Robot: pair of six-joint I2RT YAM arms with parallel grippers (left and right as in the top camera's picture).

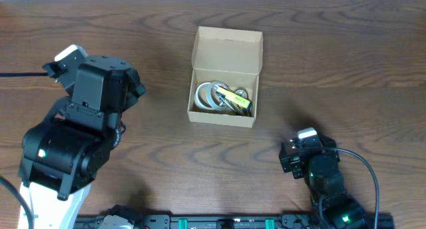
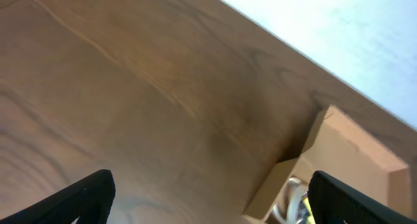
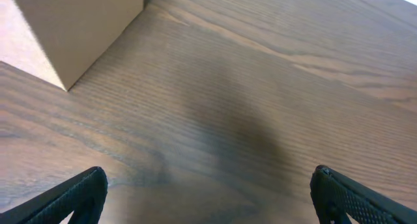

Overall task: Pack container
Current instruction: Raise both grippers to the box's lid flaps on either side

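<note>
The container [image 1: 226,52], a light-tan cardboard box, stands open at the table's middle, its flap lid raised at the far side. Tape rolls [image 1: 212,96] and a yellow item [image 1: 237,100] lie inside. My left gripper [image 2: 210,198] is open and empty, to the left of the box; the box's corner [image 2: 339,152] and a roll show in the left wrist view. My right gripper [image 3: 208,195] is open and empty over bare wood, near the table's front right; a box corner [image 3: 78,28] shows at the upper left of the right wrist view.
The dark wooden table [image 1: 333,62] reaches a pale far edge [image 2: 326,22]. The left arm's body [image 1: 73,142] fills the front left, the right arm [image 1: 319,172] the front right. A black rail [image 1: 219,222] runs along the front edge.
</note>
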